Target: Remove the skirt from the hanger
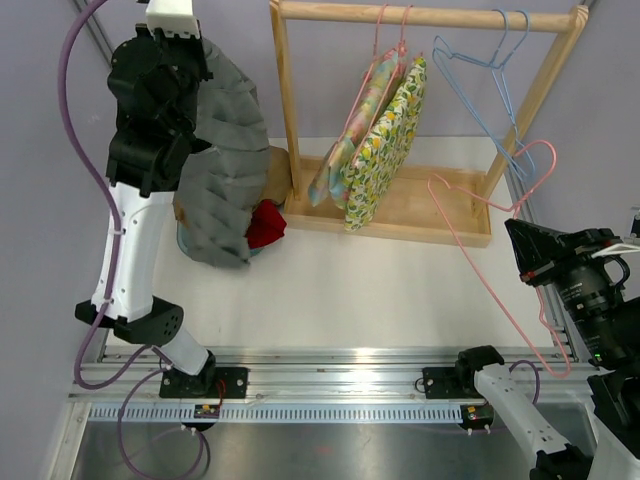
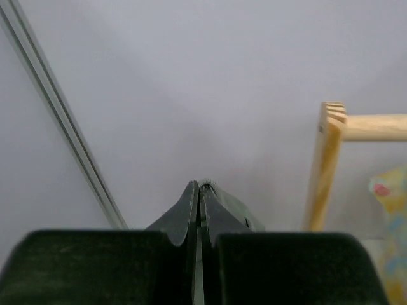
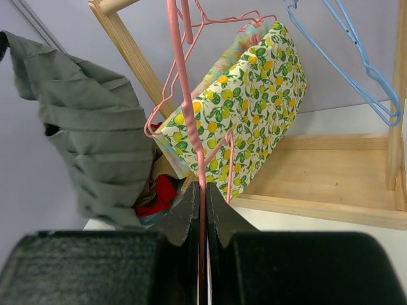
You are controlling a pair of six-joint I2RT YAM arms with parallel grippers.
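Skirt [image 1: 225, 170] hangs pinched in my left claw [image 2: 199, 188], raised high so it clears the pink hanger [image 3: 190, 114] clamped in my right claw [image 3: 202, 190].

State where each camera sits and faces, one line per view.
Top external: above and behind, looking down at the table; the left arm and right arm show.
Left wrist: faces the wall past the shut left gripper and wooden rack.
Right wrist: faces the rack past the right gripper clamping the pink hanger.
Shared: top and right wrist both show the grey skirt.
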